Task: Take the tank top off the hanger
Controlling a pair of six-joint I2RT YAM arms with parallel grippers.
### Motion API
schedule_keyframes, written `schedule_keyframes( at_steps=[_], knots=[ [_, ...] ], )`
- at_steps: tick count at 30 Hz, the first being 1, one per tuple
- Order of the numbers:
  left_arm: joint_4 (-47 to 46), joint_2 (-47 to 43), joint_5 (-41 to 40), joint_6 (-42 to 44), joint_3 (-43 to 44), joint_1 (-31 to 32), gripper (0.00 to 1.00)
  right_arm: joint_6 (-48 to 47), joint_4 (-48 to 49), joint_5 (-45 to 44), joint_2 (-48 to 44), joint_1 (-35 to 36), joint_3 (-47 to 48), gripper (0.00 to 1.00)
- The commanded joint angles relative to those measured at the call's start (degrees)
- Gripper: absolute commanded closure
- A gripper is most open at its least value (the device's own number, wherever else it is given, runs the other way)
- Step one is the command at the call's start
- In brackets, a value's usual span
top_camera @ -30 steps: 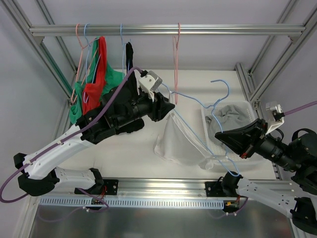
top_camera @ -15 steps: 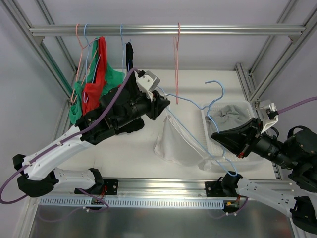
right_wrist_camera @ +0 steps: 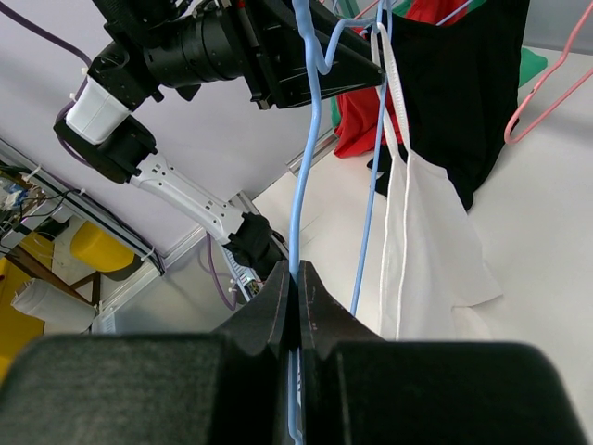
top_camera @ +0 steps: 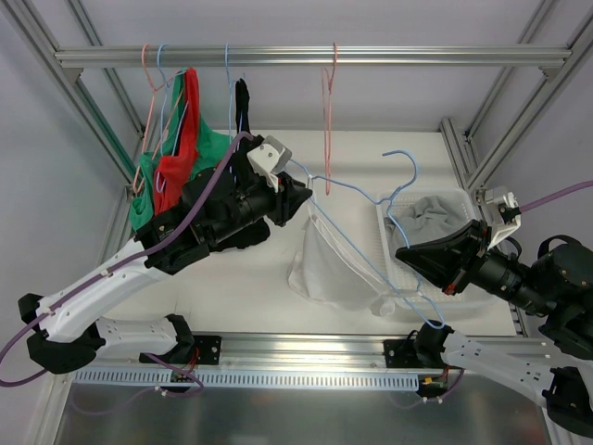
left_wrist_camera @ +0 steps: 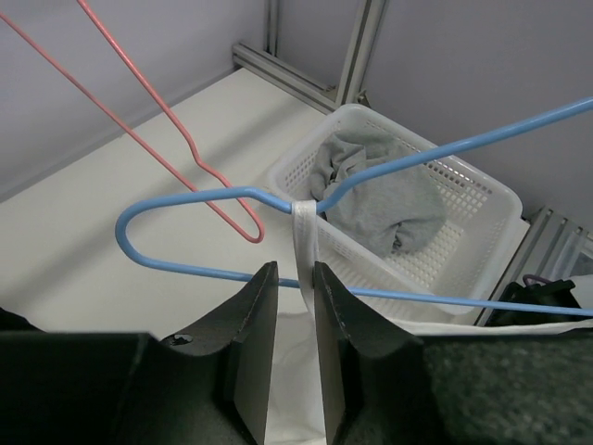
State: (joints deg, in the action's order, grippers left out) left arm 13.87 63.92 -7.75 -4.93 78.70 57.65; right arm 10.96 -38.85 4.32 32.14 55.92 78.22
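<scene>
White tank top (top_camera: pixel 324 264) hanging by a strap from a blue wire hanger (top_camera: pixel 347 188), held in the air between the two arms, above the desk (top_camera: pixel 241 278). Hem low over the desk; contact impossible to tell.

Left end effector (left_wrist_camera: pixel 294 271) at the hanger's shoulder bend, jaws narrowed around the strap (left_wrist_camera: pixel 304 241) but not closed, a gap showing on the strap's left side. Strap looped over the blue wire (left_wrist_camera: pixel 199 197) just above the fingertips.

Right end effector (right_wrist_camera: pixel 296 269) clamped tight on the hanger's wire (right_wrist_camera: pixel 306 139) at the opposite end, near the front right of the desk, the top (right_wrist_camera: pixel 417 250) dangling beside it.

White basket (top_camera: pixel 463 197) at the right behind the hanger, grey cloth (top_camera: pixel 435 215) bunched inside. Pink hanger (top_camera: pixel 328 111) bare on the overhead rail; red (top_camera: pixel 190 120), green (top_camera: pixel 218 148) and black (top_camera: pixel 241 97) garments hanging farther left.
</scene>
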Motion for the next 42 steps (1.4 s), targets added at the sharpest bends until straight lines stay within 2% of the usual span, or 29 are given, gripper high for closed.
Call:
schedule_keyframes(
  at_steps=[1,2,3,6,13,16,18,28,31,33,36,37,38,39,40,41,42],
  knots=[
    [-2.8,-2.0,0.6,0.8,-0.6,-0.4,0.77,-0.9,4.0,-0.6,0.7,0.2,1.4,1.0],
    [-2.8,-2.0,0.7,0.7,-0.6,-0.4,0.82,-0.9,4.0,-0.6,0.8,0.2,1.4,1.0],
    [-2.8,-1.9,0.5,0.7,-0.5,-0.4,0.91,-0.9,4.0,-0.4,0.8,0.2,1.5,1.0],
    [-2.8,-1.7,0.0,1.0,-0.3,-0.4,1.0,-0.6,4.0,-0.4,0.8,0.2,1.6,1.0],
    [-3.1,-1.4,-3.1,-0.4,0.1,-0.4,1.0,-0.8,4.0,-0.4,0.6,0.2,1.0,1.0],
    [-3.8,-2.9,-12.9,-3.1,-0.6,-0.4,1.0,-2.1,2.7,-0.4,-0.1,0.2,-0.6,1.0],
    [-4.5,-4.1,-20.7,-4.2,-1.0,-0.4,1.0,-2.6,2.1,3.1,-1.0,0.2,-2.6,1.0],
    [-5.5,-6.0,-35.6,-9.7,-4.7,-0.9,1.0,-4.9,2.2,13.3,-6.4,0.2,-7.0,1.0],
    [-5.4,-5.7,-33.8,-10.0,-5.0,-1.1,1.0,-5.9,3.4,12.4,-8.9,0.2,-8.2,1.0],
    [-5.5,-5.9,-30.9,-9.9,-5.5,-1.1,1.0,-6.8,7.5,11.0,-10.7,0.2,-9.9,1.0],
    [-8.3,-8.2,-19.4,-9.7,-8.9,-1.1,1.0,-7.5,18.1,8.3,-13.3,0.2,-16.1,1.0],
    [-9.5,-9.3,-16.0,-10.0,-10.1,-1.1,1.0,-8.1,23.8,7.9,-13.3,0.2,-17.6,1.0],
    [-10.9,-11.8,-10.1,-10.5,-11.8,-1.1,1.0,-8.8,26.3,7.7,-12.5,0.2,-20.0,1.0],
    [-13.1,-13.0,-7.7,-11.4,-14.9,-1.1,1.0,-10.1,28.8,7.1,-11.8,0.2,-20.7,1.0],
    [-13.6,-14.3,-5.5,-12.8,-16.2,-1.1,1.0,-10.3,34.6,6.3,-10.8,0.2,-21.5,1.0],
    [-15.3,-17.6,0.2,-14.9,-19.8,-1.0,1.0,-10.5,42.6,4.6,-7.5,0.2,-24.1,1.0],
    [-15.3,-17.6,0.3,-14.9,-19.8,-1.0,1.0,-10.5,47.1,4.6,-7.4,0.2,-24.2,1.0]
  ],
)
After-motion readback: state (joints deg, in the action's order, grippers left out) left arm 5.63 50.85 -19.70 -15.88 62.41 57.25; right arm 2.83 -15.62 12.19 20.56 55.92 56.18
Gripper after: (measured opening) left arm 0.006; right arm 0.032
